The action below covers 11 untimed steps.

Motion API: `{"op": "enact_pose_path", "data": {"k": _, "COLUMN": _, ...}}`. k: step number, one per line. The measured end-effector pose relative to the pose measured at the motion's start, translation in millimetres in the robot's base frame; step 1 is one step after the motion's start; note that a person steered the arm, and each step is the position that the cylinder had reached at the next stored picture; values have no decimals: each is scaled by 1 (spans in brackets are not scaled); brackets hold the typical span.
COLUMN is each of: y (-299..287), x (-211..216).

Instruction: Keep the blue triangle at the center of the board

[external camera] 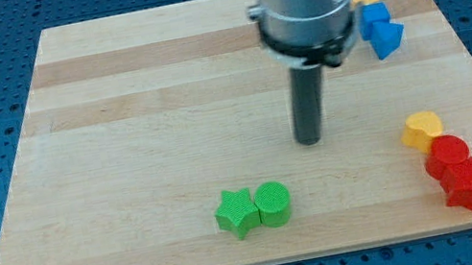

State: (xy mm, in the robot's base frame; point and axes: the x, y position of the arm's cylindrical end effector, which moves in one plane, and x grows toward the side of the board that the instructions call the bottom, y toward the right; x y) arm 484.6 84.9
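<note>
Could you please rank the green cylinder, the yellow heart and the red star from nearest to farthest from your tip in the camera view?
From my tip:
1. Green cylinder, below and slightly to the view's left, beside the green star.
2. Yellow heart, off to the view's right.
3. Red star, lower right, near the board's corner.
</note>
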Motion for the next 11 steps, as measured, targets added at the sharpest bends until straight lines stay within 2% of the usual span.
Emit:
{"op": "enact_pose_path", "data": {"k": 3, "y": 160, "x": -87}}
{"op": "enact_pose_path", "data": {"k": 4, "y": 197, "x": -110}}
{"op": "enact_pose_path", "data": {"k": 5, "y": 191, "x": -145}}
{"op": "enact_pose_path", "data": {"k": 7, "y": 124, "x": -128}}
{"op": "enact_pose_path", "data": {"k": 9, "y": 84, "x": -108}}
{"op": "enact_pose_path", "data": {"k": 11, "y": 113, "x": -101}}
